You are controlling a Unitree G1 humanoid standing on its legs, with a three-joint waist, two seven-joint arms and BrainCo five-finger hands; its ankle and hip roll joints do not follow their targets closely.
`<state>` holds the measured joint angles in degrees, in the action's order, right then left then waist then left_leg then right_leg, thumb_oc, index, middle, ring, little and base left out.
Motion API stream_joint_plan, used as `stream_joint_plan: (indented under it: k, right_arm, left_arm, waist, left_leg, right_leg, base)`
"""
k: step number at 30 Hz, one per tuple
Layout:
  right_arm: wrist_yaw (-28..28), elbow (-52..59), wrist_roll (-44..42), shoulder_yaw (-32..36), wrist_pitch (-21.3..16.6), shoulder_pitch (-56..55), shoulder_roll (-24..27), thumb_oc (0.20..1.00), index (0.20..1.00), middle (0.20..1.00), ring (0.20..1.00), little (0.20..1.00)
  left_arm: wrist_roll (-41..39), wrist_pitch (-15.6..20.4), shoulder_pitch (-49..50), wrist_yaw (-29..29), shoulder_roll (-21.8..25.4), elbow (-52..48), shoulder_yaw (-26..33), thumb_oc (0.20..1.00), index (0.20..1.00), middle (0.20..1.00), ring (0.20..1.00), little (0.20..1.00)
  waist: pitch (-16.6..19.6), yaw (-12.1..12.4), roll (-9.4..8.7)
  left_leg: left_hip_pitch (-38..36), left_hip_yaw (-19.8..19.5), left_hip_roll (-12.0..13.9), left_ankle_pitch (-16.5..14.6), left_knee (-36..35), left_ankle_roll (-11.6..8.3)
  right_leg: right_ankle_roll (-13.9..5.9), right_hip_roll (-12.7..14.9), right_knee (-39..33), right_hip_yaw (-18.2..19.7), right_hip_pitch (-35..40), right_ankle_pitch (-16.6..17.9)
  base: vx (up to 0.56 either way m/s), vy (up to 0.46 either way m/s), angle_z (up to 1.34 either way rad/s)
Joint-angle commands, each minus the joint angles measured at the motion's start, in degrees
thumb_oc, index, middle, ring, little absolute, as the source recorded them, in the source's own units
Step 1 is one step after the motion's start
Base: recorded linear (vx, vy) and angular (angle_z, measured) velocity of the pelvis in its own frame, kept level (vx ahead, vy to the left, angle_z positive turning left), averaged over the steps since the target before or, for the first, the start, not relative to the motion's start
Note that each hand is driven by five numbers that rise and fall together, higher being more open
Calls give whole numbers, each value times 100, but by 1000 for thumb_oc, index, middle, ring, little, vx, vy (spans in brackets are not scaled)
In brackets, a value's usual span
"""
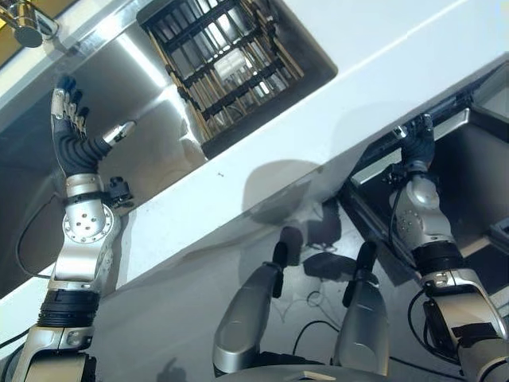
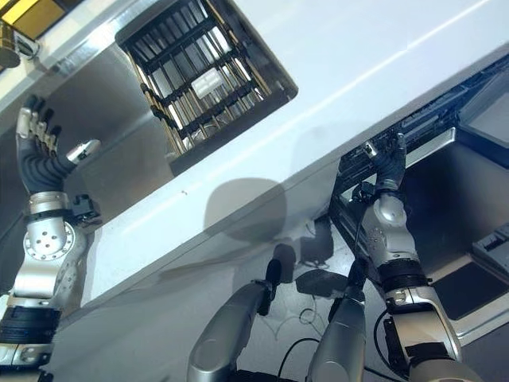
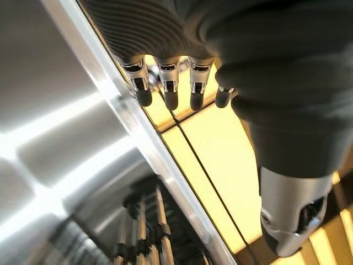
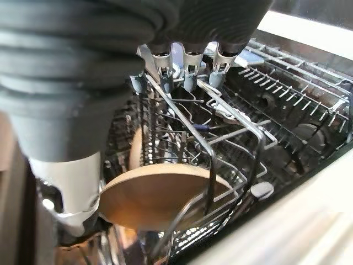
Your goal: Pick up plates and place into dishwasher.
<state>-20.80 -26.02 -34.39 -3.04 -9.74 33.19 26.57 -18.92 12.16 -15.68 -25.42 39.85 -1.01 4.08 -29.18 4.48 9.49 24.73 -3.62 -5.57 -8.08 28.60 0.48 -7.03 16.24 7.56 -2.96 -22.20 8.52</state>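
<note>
A tan plate (image 4: 160, 196) stands on edge in the wire rack (image 4: 287, 94) of the open dishwasher (image 1: 477, 175), under the counter at the right. Just behind it shows a second tan edge (image 4: 136, 148). My right hand (image 1: 417, 147) reaches into the rack with fingers (image 4: 189, 77) straight over the wires and its thumb beside the plate; it holds nothing. My left hand (image 1: 71, 135) is raised over the steel sink (image 1: 151, 119) at the left, its fingers (image 3: 165, 94) straight and spread, also empty.
A dark slatted dish rack (image 1: 223, 64) sits in the sink's far end, with a faucet (image 1: 28, 24) at the upper left. A white countertop (image 1: 382, 72) runs between sink and dishwasher. The dishwasher door (image 2: 445, 207) hangs open at the right.
</note>
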Motion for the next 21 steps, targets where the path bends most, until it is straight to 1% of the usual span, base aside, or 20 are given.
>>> stream_joint_plan:
  k: [1,4,5,6,7,8,9,10,11,12,13,14,15,16,17,21]
  right_arm:
    - [-224,662,411,119,-254,-34,31,1000,1000,1000,1000,1000]
    - [-291,810,509,227,-269,-281,65,1000,1000,1000,1000,1000]
    - [-367,892,567,265,-249,-387,62,1000,1000,1000,1000,1000]
    - [-400,940,605,285,-247,-446,61,1000,1000,1000,1000,1000]
    - [-470,1032,668,326,-241,-529,64,1000,1000,1000,1000,1000]
    - [-576,1141,747,367,-245,-618,71,1000,1000,1000,1000,1000]
    - [-699,1261,837,405,-239,-755,72,1000,1000,1000,1000,1000]
    - [-867,1388,919,470,-247,-939,82,1000,1000,1000,1000,1000]
    - [-947,1481,968,517,-221,-1046,75,1000,1000,1000,1000,1000]
    - [-1072,1582,1075,586,-228,-1225,55,1000,1000,1000,1000,1000]
    - [-1197,1703,1210,673,-220,-1454,49,1000,1000,1000,1000,1000]
    - [-1229,1738,1245,700,-203,-1509,58,1000,1000,1000,1000,1000]
    - [-1438,1776,1389,799,-247,-1703,87,1000,1000,1000,1000,1000]
    - [-1555,1834,1444,837,-252,-1788,123,1000,1000,1000,1000,1000]
    - [-1728,1894,1541,862,-232,-1828,145,1000,1000,1000,1000,1000]
    - [-2643,2085,2115,1085,-56,-1917,201,1000,1000,1000,1000,1000]
  left_arm:
    - [152,-45,100,-187,121,305,23,1000,1000,1000,1000,1000]
    - [142,-96,153,-213,102,290,34,1000,1000,1000,1000,1000]
    - [145,-94,195,-205,91,285,53,1000,1000,1000,1000,1000]
    - [154,-99,227,-212,72,273,60,1000,1000,1000,1000,1000]
    - [192,-93,296,-209,22,244,93,1000,1000,1000,1000,1000]
    - [205,-114,343,-184,-10,212,123,1000,1000,1000,1000,1000]
    - [216,-166,379,-173,-58,165,120,1000,1000,1000,1000,1000]
    - [282,-208,416,-169,-152,117,94,1000,1000,1000,1000,1000]
    - [320,-231,442,-171,-209,88,83,1000,1000,1000,1000,1000]
    - [384,-241,484,-171,-305,77,58,1000,1000,1000,1000,1000]
    - [439,-247,545,-196,-396,55,53,1000,1000,1000,1000,1000]
    - [446,-245,567,-213,-413,53,59,1000,1000,1000,1000,1000]
    - [449,-250,630,-232,-453,42,77,1000,1000,1000,1000,1000]
    - [449,-242,645,-234,-469,66,87,1000,1000,1000,1000,1000]
    - [464,-232,623,-225,-505,114,62,1000,1000,1000,1000,1000]
    - [475,-274,467,-151,-591,234,-94,1000,1000,1000,1000,1000]
  waist:
    - [-61,-108,-414]
    - [-59,-142,-435]
    - [-52,-160,-459]
    - [-60,-144,-448]
    - [-60,-141,-408]
    - [-48,-148,-375]
    - [-20,-167,-329]
    - [21,-210,-291]
    - [57,-230,-257]
    - [109,-265,-254]
    - [170,-303,-274]
    - [210,-308,-287]
    - [236,-348,-330]
    - [243,-391,-315]
    - [230,-437,-288]
    - [141,-704,-130]
  left_leg:
    - [-83,130,-22,-100,-240,65]
    - [-251,281,38,-96,-380,93]
    - [-292,360,51,-7,-483,101]
    - [-331,412,86,7,-523,110]
    - [-373,483,141,18,-580,145]
    - [-363,523,161,119,-651,183]
    - [-371,529,182,139,-665,215]
    - [-364,537,169,226,-713,262]
    - [-350,533,161,304,-763,291]
    - [-350,534,128,349,-795,298]
    - [-371,534,93,404,-860,270]
    - [-358,538,84,475,-922,251]
    - [-376,477,37,432,-934,188]
    - [-371,447,48,521,-1024,175]
    - [-386,445,66,545,-1072,164]
    - [-485,586,123,548,-1175,130]
  right_leg:
    - [-156,507,-477,457,206,748]
    - [-174,489,-481,323,248,720]
    - [-173,502,-384,221,206,748]
    - [-166,471,-165,156,178,716]
    - [-143,403,254,50,124,625]
    - [-48,295,657,65,56,436]
    - [56,134,1060,119,5,143]
    - [164,-50,1470,169,-58,-118]
    - [216,-190,1787,180,-97,-290]
    - [269,-267,1982,203,-139,-438]
    - [303,-299,1851,150,-81,-573]
    - [303,-284,1657,118,-49,-509]
    - [267,-243,1281,123,108,-516]
    - [264,-258,1170,172,98,-430]
    - [264,-276,1162,214,65,-413]
    - [271,-296,1182,364,-102,-394]
  base:
    - [-90,138,-58]
    - [-81,111,-75]
    - [-83,95,-67]
    - [-115,149,-59]
    - [-124,182,-52]
    - [-104,217,-60]
    - [-69,211,-63]
    - [-30,201,-76]
    - [-26,177,-63]
    - [-18,125,-42]
    - [-17,65,-17]
    - [-3,-21,-7]
    - [-20,-58,-17]
    - [-15,-70,-25]
    - [-47,-34,-35]
    - [-33,29,-35]
